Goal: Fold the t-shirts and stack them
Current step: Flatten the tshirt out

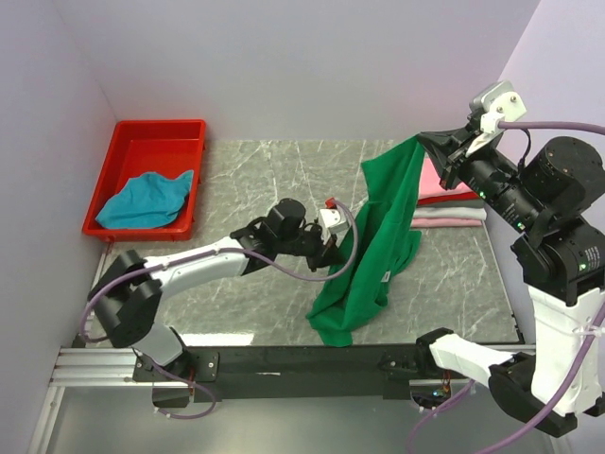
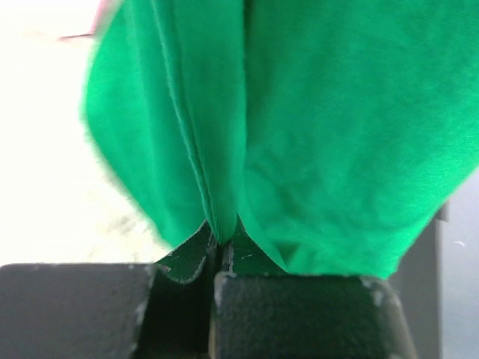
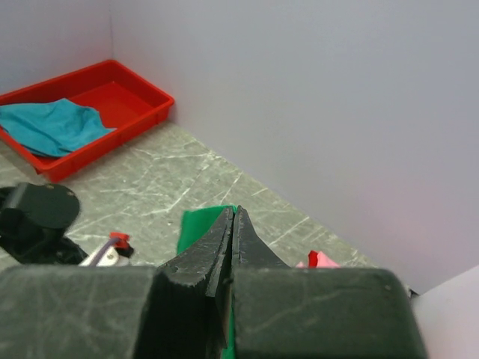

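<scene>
so the hanging t-shirt (image 1: 388, 218) drops from the right gripper (image 1: 442, 144) down to the table (image 1: 255, 180), bottom end bunched there. left gripper (image 1: 342, 257) pinches its left edge, partway down. folded t-shirts (image 1: 452, 218) lie on the table just behind it, under the right gripper. tray (image 1: 156, 124) sits way off left of the left gripper, with a loose t-shirt (image 1: 146, 199) in it.

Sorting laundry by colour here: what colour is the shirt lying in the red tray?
Teal-blue; the shirt shows best in the top external view.
</scene>
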`<control>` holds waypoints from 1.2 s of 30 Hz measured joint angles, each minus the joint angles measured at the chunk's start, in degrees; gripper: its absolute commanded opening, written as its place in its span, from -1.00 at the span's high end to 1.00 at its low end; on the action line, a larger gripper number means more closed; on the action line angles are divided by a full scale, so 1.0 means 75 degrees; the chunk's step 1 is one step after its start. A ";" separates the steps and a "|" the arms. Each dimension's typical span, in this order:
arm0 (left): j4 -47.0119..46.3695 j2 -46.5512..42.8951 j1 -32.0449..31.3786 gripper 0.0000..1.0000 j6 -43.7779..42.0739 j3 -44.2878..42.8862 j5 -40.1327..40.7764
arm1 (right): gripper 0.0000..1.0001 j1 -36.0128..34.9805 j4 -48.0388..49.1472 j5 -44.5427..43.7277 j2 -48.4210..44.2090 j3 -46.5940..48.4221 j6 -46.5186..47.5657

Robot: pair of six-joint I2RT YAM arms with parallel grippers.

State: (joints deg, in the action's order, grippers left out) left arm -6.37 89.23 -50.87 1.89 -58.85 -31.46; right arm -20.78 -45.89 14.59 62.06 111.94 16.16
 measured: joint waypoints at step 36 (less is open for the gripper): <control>0.3322 -0.5936 0.0487 0.99 -0.0793 -0.2177 0.2634 | 1.00 0.0082 0.0927 -0.1588 -0.1641 -0.1096 0.1309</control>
State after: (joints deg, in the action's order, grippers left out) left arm 18.55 44.71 -47.22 -4.05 -75.18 -11.70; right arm -20.16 -38.94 2.68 49.76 103.72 25.98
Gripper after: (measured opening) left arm 0.023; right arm 0.007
